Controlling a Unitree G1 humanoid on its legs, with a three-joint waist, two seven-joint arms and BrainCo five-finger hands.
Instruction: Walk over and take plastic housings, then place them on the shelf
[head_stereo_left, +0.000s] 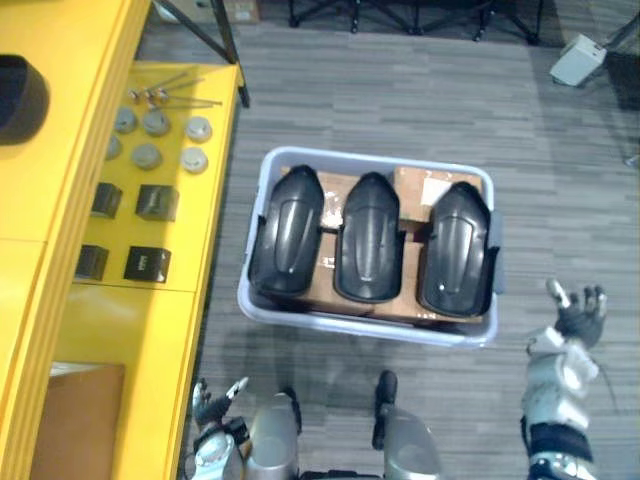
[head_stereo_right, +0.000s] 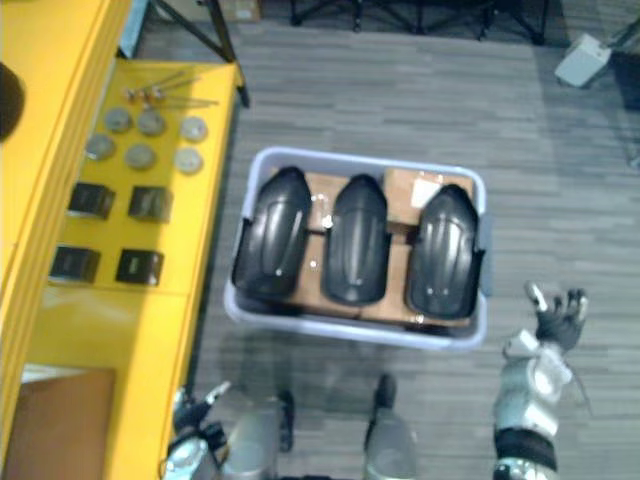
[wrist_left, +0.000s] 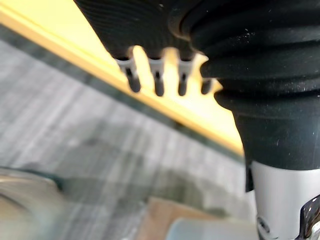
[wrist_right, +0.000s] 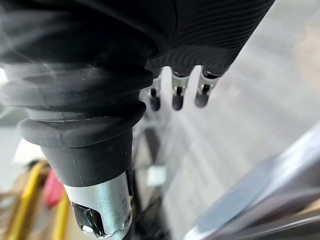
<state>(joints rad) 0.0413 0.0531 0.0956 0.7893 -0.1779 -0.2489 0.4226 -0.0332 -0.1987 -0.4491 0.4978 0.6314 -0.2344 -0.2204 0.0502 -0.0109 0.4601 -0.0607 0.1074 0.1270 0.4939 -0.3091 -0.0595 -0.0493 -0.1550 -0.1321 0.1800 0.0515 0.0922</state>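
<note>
Nothing is being shelved yet: three plastic housings (head_stereo_left: 368, 250) are sitting in the bin (head_stereo_left: 365, 320); left hand (head_stereo_left: 212, 402) and right hand (head_stereo_left: 578, 318) are being held open, empty.

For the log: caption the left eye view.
Three black housings in a bin by the yellow shelf; left hand and right hand open.

Bright light falls from above. Pale streaks of glare run down the glossy black plastic housings (head_stereo_left: 368, 250) inside the bin (head_stereo_left: 370, 325), and a white label (head_stereo_left: 437, 187) at the bin's far right corner is washed out. Left of the bin the yellow shelf (head_stereo_left: 120, 320) is part bright, part in shadow. A soft shadow lies on the grey floor (head_stereo_left: 420, 100) along the bin's near wall.
</note>
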